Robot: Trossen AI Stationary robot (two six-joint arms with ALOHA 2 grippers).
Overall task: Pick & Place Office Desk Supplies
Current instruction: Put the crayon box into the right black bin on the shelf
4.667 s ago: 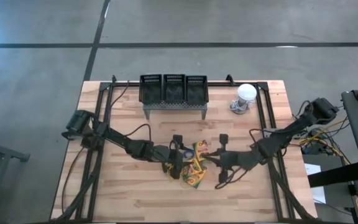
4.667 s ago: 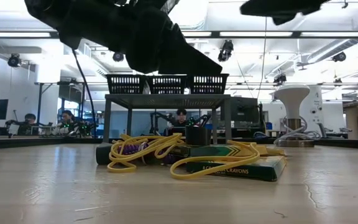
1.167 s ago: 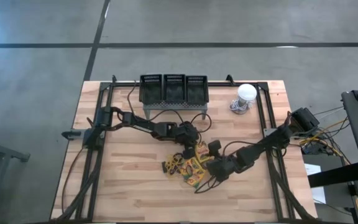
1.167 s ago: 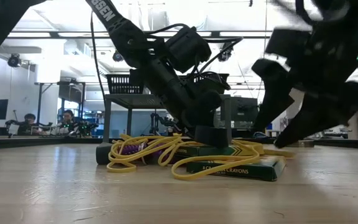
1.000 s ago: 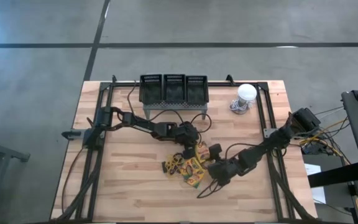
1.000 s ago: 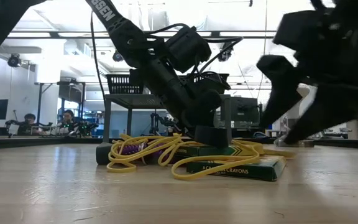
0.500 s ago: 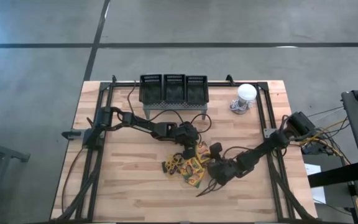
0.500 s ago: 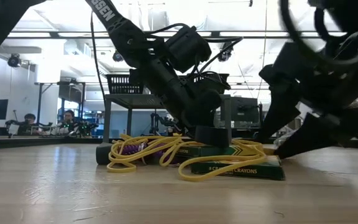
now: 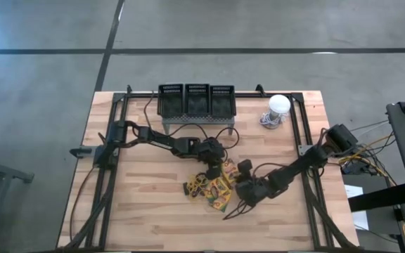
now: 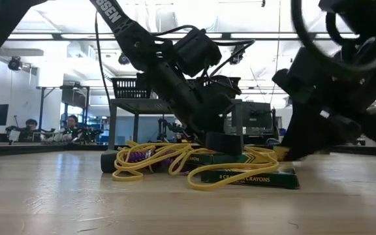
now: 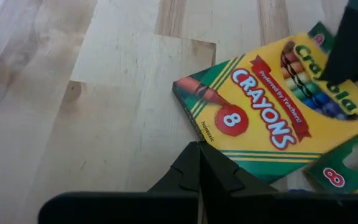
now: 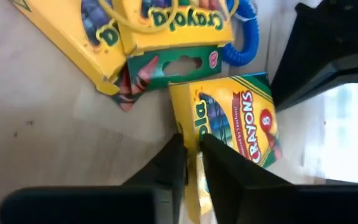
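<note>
1. The supplies lie heaped near the middle of the wooden surface point(image 9: 146, 218): several flat Crayola crayon boxes point(image 9: 220, 188) overlapping each other, with yellow rubber bands point(image 10: 150, 160) and a purple one point(image 10: 138, 156) looped over and beside them.
2. The right gripper point(image 12: 190, 163) is down at the heap's right side, pinching the short edge of one crayon box point(image 12: 235, 122), a sliver of yellow card between its near-closed fingers.
3. The left gripper point(image 11: 199, 163) sits low at the heap's far side, fingers clenched together on nothing, tips just off the corner of that same crayon box point(image 11: 263, 118).
4. Handling, as I judge it: the boxes are light, thin cardboard, fairly stiff but easy to crush, with a glossy face that may slip. An edge pinch suits them (a flat box gives nothing to grip from above).
5. The bands are soft and springy; those draped across boxes could drag along or snag when a box is lifted.
6. Room: open wood lies all around the heap. The grey perforated stand point(image 9: 197, 112), carrying black mesh bins point(image 9: 196, 100), stands toward the far edge, well apart. The two arms are close together, so a lift should steer clear of the left one.
</note>
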